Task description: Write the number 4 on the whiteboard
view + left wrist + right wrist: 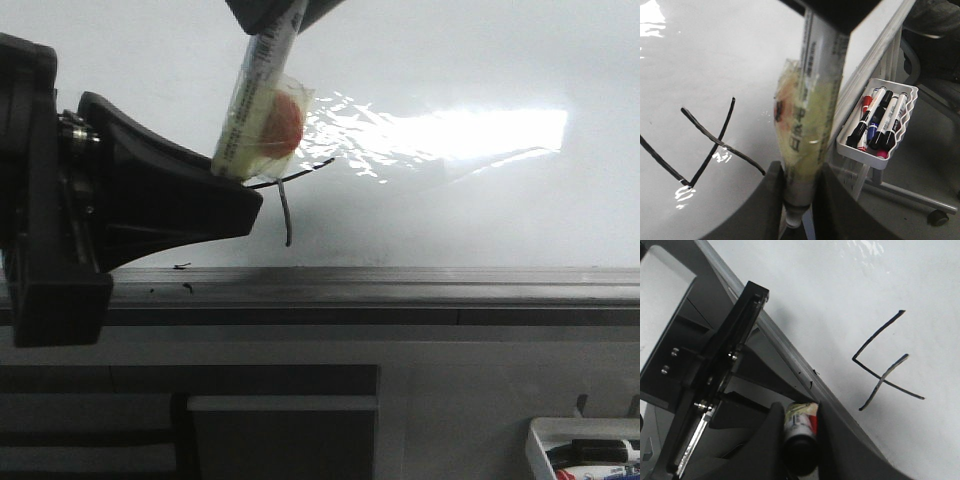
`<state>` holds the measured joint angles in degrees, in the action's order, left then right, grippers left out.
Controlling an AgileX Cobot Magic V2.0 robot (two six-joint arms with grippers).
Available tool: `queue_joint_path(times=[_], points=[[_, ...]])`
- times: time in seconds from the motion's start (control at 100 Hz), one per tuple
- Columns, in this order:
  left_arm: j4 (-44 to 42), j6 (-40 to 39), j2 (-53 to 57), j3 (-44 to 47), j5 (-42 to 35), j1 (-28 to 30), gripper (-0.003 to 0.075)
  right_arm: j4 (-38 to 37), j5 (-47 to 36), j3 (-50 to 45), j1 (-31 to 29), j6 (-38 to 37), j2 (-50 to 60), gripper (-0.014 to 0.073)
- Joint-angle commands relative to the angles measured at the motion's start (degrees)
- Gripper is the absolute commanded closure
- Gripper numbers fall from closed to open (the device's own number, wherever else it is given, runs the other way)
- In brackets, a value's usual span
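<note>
The left gripper [235, 195] is clamped on a tape-wrapped marker [262, 110], just off the whiteboard [480, 60]. The 4 [288, 195] sits low on the board beside the marker. The right gripper [800, 412] pinches the other end of the same marker [800, 432].
</note>
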<state>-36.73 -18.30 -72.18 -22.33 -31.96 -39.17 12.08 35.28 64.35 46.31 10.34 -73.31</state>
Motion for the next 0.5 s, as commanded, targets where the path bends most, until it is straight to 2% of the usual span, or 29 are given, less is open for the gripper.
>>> queue_joint_path(times=[0.0, 0.12, 0.16, 0.22, 0.37, 0.49], points=[[1.6, -0.5, 0.8, -1.7, -5.2, -0.3, 0.0741, 1.0, -3.1, 1.7, -0.2, 0.6, 1.9, 0.0517], [5.8, -4.2, 0.8, -1.7, -4.0, -0.3, 0.0741, 0.3, -4.3, 1.7, -1.9, 0.6, 1.9, 0.0203], [10.1, -6.1, 1.1, -1.7, -2.5, -0.3, 0.0741, -0.1, -4.7, 1.7, -3.0, 0.6, 2.4, 0.0139], [17.3, -8.8, 1.9, -1.7, 0.6, -0.3, 0.0741, -0.3, -4.8, 1.7, -4.8, 0.6, 2.9, 0.0117], [34.5, -9.2, 5.8, -2.2, 12.7, -0.3, 0.0741, -0.3, -5.1, 1.7, -9.5, 0.6, 5.8, 0.0123], [40.8, -9.2, 6.6, -5.1, 23.1, -0.3, 0.0741, -0.3, -5.2, 1.7, -12.0, 0.6, 7.4, 0.0123]])
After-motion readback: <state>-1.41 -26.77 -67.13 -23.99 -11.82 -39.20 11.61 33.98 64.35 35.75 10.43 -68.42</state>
